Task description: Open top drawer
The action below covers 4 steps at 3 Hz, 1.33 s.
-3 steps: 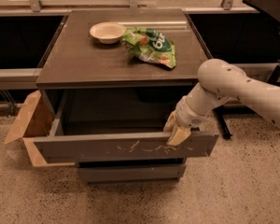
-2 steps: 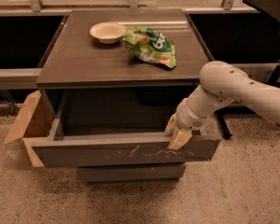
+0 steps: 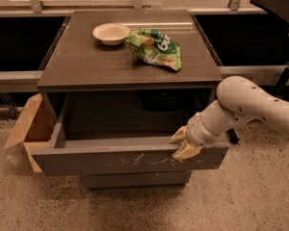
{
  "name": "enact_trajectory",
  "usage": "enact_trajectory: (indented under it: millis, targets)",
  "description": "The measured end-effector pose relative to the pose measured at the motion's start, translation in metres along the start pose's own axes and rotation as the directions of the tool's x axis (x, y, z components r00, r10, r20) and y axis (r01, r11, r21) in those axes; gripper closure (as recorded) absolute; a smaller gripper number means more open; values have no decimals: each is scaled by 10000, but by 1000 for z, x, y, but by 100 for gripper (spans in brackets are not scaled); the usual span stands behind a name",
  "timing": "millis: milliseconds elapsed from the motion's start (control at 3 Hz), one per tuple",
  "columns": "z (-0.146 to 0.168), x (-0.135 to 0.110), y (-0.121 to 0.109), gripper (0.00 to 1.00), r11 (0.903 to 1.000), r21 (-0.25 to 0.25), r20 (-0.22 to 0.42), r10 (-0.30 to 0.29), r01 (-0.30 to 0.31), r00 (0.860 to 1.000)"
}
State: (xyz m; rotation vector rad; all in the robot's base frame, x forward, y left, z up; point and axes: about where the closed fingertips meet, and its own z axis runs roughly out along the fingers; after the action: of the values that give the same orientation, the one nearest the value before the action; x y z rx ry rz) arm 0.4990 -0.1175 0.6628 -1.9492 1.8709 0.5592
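The top drawer (image 3: 111, 160) is a wide dark grey front with pale scratch marks near its centre. It stands pulled well out of the cabinet, and its dark inside shows. My gripper (image 3: 182, 145) comes in from the right on a white arm. Its cream fingers (image 3: 187, 151) sit over the drawer's top edge at the right end, one inside and one on the front face.
The cabinet top (image 3: 77, 61) carries a white bowl (image 3: 111, 33) and a green snack bag (image 3: 155, 47). An open cardboard box (image 3: 26, 124) stands at the cabinet's left. A lower drawer front (image 3: 135, 180) shows below. Dark shelving runs on both sides.
The drawer has slid further out toward the camera, and my gripper has moved with its top edge.
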Motion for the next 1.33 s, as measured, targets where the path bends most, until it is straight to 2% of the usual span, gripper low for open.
enact_trajectory:
  millis: [333, 667, 1000, 1333]
  targets:
    - [0, 0, 0, 100, 10000, 0, 0, 0, 0, 10000]
    - [4, -1, 17, 100, 9987, -465, 149, -224, 230, 9996]
    - [6, 0, 21, 100, 9981, -566, 156, -245, 253, 9996]
    - [9, -2, 45, 98, 9965, -806, 279, -202, 224, 9994]
